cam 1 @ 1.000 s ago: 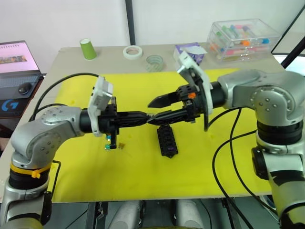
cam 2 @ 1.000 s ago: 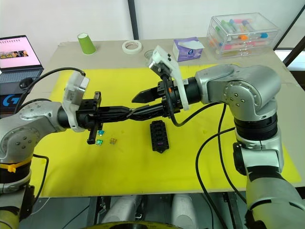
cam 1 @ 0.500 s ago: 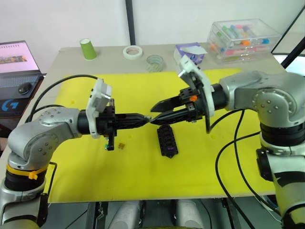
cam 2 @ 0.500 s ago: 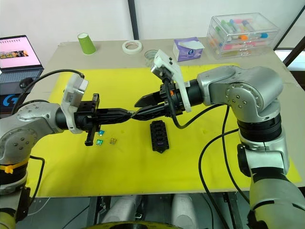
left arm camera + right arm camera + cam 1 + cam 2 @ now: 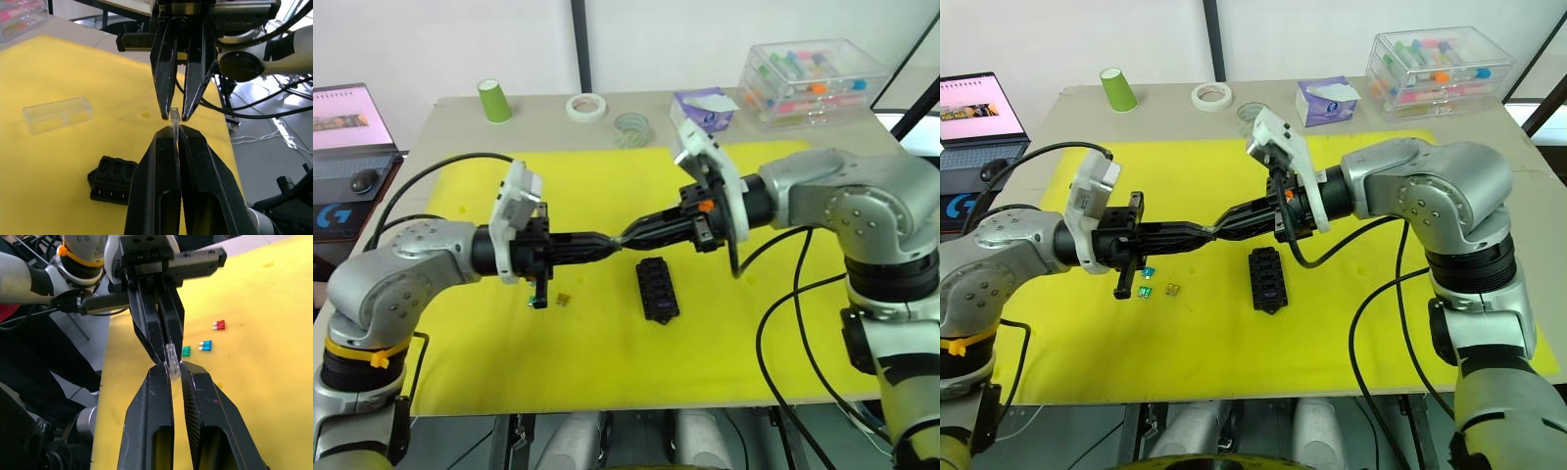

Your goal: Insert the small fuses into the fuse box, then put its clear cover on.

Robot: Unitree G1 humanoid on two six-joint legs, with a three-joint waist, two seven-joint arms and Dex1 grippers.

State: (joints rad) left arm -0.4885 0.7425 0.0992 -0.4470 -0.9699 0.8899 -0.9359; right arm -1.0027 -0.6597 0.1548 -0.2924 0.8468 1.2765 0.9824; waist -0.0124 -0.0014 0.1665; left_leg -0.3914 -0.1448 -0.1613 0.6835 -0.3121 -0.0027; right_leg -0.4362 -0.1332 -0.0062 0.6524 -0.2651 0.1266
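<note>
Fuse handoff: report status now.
Left gripper and right gripper both pinching one pale fuse above mat. Fuse box open below. Nothing blocking.

Fuse box (image 5: 657, 288): black, slotted, lying flat on the yellow mat (image 5: 607, 362). One purple fuse is seated near its forward end.

Clear cover (image 5: 57, 113): transparent, lying flat on the mat, apart from the box.

Loose fuses: red (image 5: 219, 324), teal (image 5: 206, 345) and green (image 5: 186, 351) lie close together on the mat; an amber one (image 5: 1172, 289) lies beside them.

Pale translucent fuse (image 5: 174, 115): held off the mat, pinched between both sets of jaws.
</note>
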